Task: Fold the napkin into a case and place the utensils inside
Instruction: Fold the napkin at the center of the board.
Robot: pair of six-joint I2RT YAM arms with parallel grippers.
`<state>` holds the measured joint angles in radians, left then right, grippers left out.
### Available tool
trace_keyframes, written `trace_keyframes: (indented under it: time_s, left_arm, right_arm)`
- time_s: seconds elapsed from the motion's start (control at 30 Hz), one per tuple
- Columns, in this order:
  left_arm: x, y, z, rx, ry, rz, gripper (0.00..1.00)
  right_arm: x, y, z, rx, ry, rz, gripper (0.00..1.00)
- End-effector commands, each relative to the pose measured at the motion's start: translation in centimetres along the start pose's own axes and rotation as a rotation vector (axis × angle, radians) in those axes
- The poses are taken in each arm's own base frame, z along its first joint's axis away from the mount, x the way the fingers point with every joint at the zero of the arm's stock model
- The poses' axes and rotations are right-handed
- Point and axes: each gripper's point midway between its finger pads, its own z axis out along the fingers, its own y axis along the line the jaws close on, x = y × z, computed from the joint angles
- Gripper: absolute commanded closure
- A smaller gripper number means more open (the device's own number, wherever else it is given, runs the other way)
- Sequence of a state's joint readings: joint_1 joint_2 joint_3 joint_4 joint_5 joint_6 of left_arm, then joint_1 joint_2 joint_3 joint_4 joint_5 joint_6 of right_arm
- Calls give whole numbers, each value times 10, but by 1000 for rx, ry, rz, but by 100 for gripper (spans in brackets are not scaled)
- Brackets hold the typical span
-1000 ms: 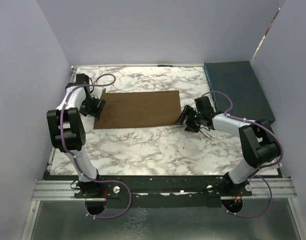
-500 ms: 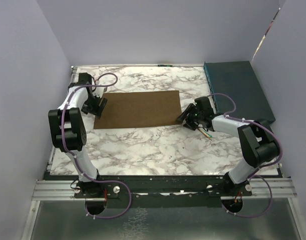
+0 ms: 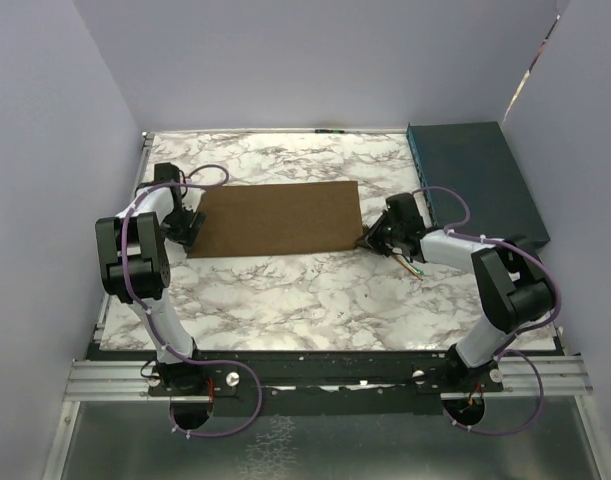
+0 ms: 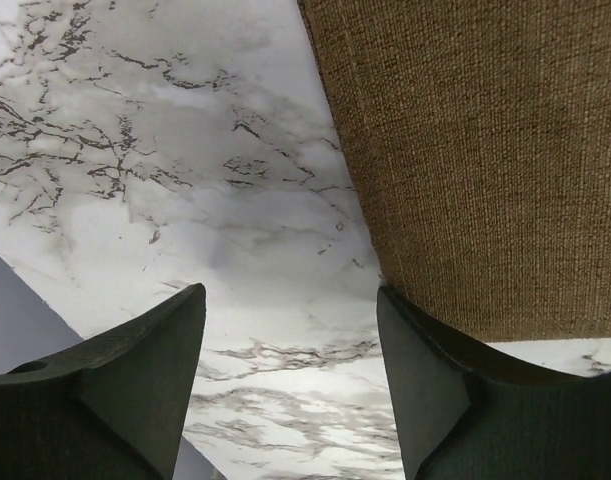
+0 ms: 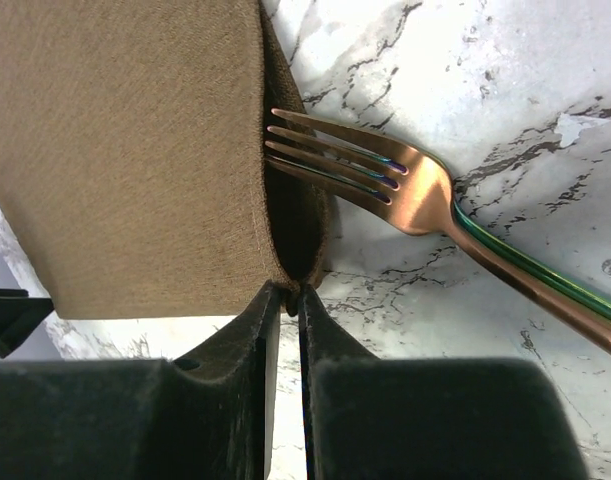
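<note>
Pinching the near right corner of the napkin (image 5: 125, 150), the right gripper (image 5: 285, 290) has its two dark fingers drawn almost together, with only the cloth's edge between them. The pinched edge stands slightly up off the table (image 3: 305, 290). Just beside it the fork (image 5: 415, 185) lies flat, its copper tines touching the raised edge and its handle running away to the right. From above, the right gripper (image 3: 368, 240) sits low at the cloth's right end. Its forearm reaches in from the right, with the elbow bent near the teal box (image 3: 475, 180).

The left gripper (image 4: 290, 300) has its jaws wide apart and holds nothing. It hovers close over the marble at the napkin's near left corner, with one finger over the cloth's edge. The left arm stretches forward along the table's left side.

The napkin (image 3: 275, 218) lies as a brown oblong across the middle of the table. A second ago the right fingers were spread wide beside that corner; now they have closed on it. The left gripper (image 3: 190, 228) has sunk lower. The napkin has not shifted.
</note>
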<state>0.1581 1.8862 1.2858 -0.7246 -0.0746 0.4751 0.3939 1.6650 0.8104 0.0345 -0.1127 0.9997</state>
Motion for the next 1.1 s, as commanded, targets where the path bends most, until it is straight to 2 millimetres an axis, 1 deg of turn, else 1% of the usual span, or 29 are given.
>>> trace_keyframes:
  time_s: [0.0,0.1,0.17,0.2,0.27,0.3,0.33,0.43,0.53,0.67,0.7,0.8,0.87,0.97,1.07]
  left_arm:
    - [11,3,17,-26,36,16,30]
    - [13,5,17,-23,35,15,31]
    - [13,5,15,-15,28,14,32]
    - [13,4,14,-8,24,12,33]
    - [13,1,14,11,24,11,35]
    - [14,0,15,18,25,9,37]
    - [14,-1,16,26,26,8,38]
    - [16,-3,18,56,15,-18,44]
    - [18,-4,19,79,16,-37,46]
    - [22,-10,21,136,21,-56,49]
    - [24,-10,21,143,22,-62,50]
    - [27,-12,23,164,25,-75,54]
    - [28,-14,24,174,27,-79,56]
    - [29,-18,26,191,28,-90,60]
    - [26,-19,25,198,19,-96,63]
  right_arm:
    - [-14,12,-7,-5,-61,-32,89]
    - [-19,17,-9,-10,-74,-68,92]
    - [-21,30,-9,-36,-75,-115,92]
    - [-17,33,-8,-27,-61,-143,93]
    - [-13,52,-7,-38,-54,-222,93]
    - [-12,69,-7,-63,-56,-263,93]
    - [-8,80,-6,-80,-47,-307,93]
    - [14,114,-1,-137,2,-434,93]
    - [44,142,7,-204,92,-552,92]
    - [87,167,22,-288,234,-664,92]
    - [98,171,29,-304,266,-680,92]
    - [122,190,35,-388,336,-714,91]
    - [126,196,39,-400,352,-711,91]
    - [120,196,45,-375,330,-714,91]
    - [113,183,51,-310,321,-715,91]
